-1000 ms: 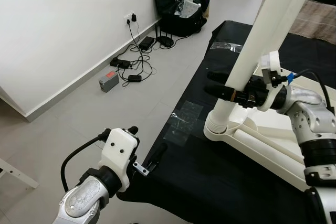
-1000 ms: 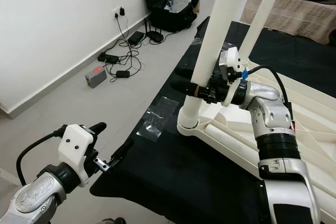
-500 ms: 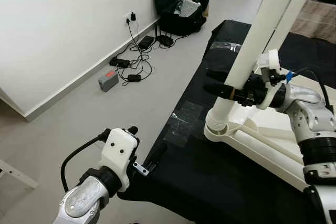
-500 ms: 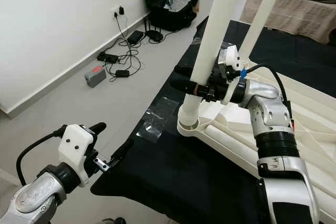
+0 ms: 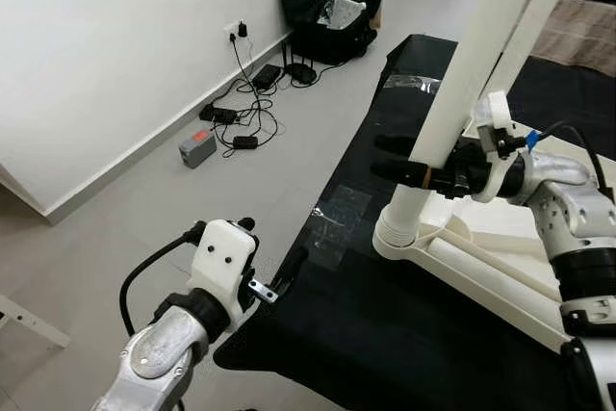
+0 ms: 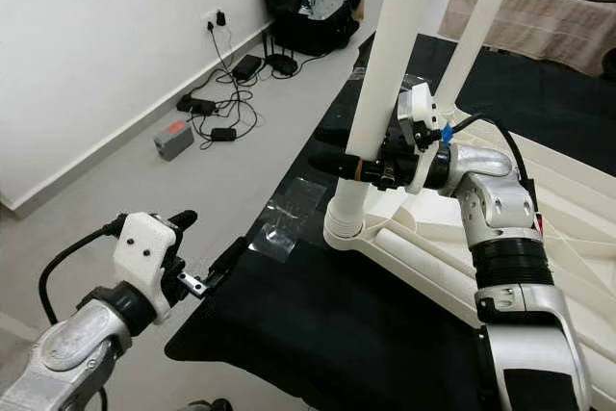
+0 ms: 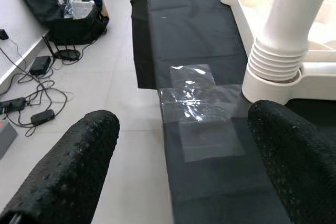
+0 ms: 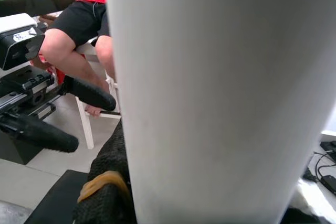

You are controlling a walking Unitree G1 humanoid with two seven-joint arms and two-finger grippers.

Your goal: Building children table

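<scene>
The right hand (image 6: 351, 167) was clamped on the tall white plastic table leg (image 6: 383, 93), seated at the upturned white tabletop's (image 6: 539, 267) corner; twisting it tight seemed next. The left hand (image 7: 178, 150) hovered open, empty.

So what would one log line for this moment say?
right end effector: shut on white table leg | leg: upright in table underside socket | left end effector: open, idle by black mat edge

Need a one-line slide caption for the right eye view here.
Right gripper clamps the upright white table leg seated in the overturned tabletop on black cloth; left gripper hovers open nearby.
</scene>
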